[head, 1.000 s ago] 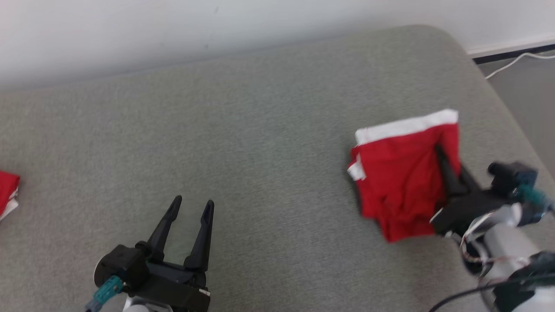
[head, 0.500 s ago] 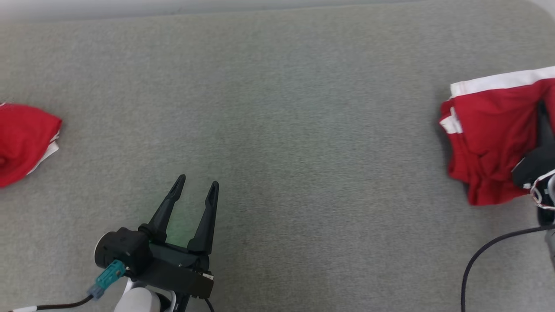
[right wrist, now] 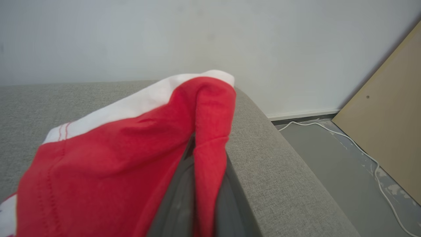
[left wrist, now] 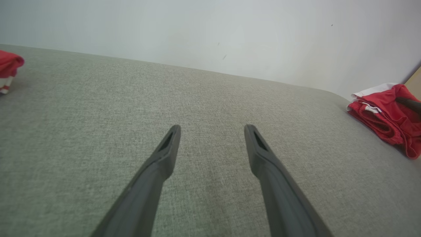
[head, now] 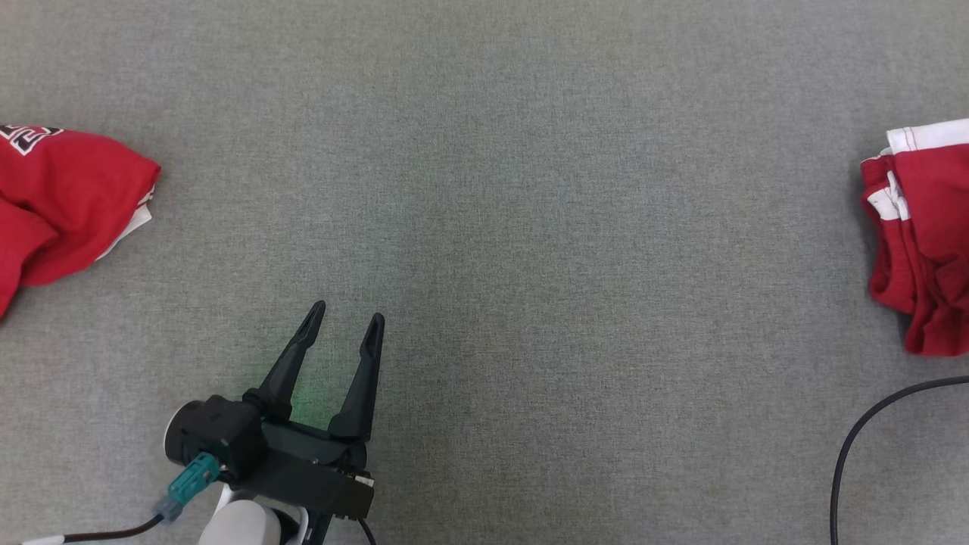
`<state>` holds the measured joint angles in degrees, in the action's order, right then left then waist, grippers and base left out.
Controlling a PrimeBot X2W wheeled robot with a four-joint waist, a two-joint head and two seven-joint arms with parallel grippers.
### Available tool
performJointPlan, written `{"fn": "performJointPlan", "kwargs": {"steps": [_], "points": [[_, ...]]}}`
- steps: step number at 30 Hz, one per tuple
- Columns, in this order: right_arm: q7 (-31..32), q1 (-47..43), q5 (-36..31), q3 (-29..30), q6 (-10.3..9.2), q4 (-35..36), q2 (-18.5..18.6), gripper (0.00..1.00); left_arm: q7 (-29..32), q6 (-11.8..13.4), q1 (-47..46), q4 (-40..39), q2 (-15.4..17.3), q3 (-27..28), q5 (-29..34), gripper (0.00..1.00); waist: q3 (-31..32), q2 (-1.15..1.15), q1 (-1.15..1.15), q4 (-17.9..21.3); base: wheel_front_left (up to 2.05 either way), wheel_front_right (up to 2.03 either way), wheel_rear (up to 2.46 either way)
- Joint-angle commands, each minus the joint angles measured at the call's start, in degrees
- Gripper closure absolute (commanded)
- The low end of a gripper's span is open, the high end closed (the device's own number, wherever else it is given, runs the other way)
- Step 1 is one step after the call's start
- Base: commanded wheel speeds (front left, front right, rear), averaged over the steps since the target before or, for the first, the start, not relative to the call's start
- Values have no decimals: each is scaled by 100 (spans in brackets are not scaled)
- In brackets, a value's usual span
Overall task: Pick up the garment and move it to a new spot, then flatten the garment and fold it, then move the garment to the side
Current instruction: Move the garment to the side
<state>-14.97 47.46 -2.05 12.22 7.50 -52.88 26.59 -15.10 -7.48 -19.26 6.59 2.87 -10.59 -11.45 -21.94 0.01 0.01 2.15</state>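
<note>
Red garment with a white band [head: 920, 250]: bunched at the right edge of the grey upholstered surface [head: 484, 189], near its rounded corner. Your right gripper [right wrist: 194, 154] is pinched tight on a fold of it, with red cloth squeezed between both fingers. Your left gripper [head: 347, 314] hangs over bare grey fabric, fingers spread wide, holding nothing, well apart from the garment. A second red cloth with a printed patch [head: 60, 197] lies far left. A white cable [right wrist: 329, 131] runs along the floor beyond.
</note>
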Motion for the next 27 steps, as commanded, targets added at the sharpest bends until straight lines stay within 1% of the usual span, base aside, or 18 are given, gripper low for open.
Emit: {"fn": "performJointPlan", "kwargs": {"steps": [1,2,3,4,5,11,14,17,18,20,24,27], "points": [[-30,-61,-113,145,-2,29,-64,100,-6,-1,49,-15,5,15,19,0,25,-1,-1,-3,0,0,0],[-30,-61,-113,145,-2,29,-64,100,-6,-1,49,-15,5,15,19,0,25,-1,-1,-3,0,0,0],[-30,-73,-218,272,-2,48,-89,89,-6,-1,57,-13,5,19,7,0,35,-1,-1,-4,0,0,0],[-30,-86,-295,420,-2,89,-118,39,-6,-1,64,-6,5,21,-9,0,47,-1,-1,-4,0,0,0],[-30,-119,-401,548,-2,73,-154,0,-6,-1,68,3,5,21,-18,0,60,-1,-1,-2,0,0,0],[-30,-181,-1085,1241,-2,446,-333,0,-6,-1,89,66,5,38,-62,0,180,-1,-1,-9,0,0,0],[-30,-241,-1235,1391,-2,780,-537,0,-6,-1,145,89,4,72,-88,0,293,-1,-1,-14,0,0,0],[-29,-339,-1136,1186,-2,1151,-752,0,-5,-1,238,123,4,130,-109,0,459,-1,-1,-4,0,0,0],[-29,-472,-1013,934,-2,1389,-914,0,-6,-1,284,132,6,191,-117,0,599,-1,-1,6,0,0,0],[-30,-674,-806,657,-2,1624,-1019,0,-6,-1,358,161,4,242,-124,0,745,-1,-1,11,0,0,0],[-30,-1067,-311,57,-2,2008,-1162,0,-5,67,508,185,6,355,-97,0,1034,-1,-1,3,0,0,0],[-30,-1401,5,-384,-2,2288,-1193,0,-5,145,596,221,3,422,-61,0,1219,-1,-1,-19,0,0,0]]}}
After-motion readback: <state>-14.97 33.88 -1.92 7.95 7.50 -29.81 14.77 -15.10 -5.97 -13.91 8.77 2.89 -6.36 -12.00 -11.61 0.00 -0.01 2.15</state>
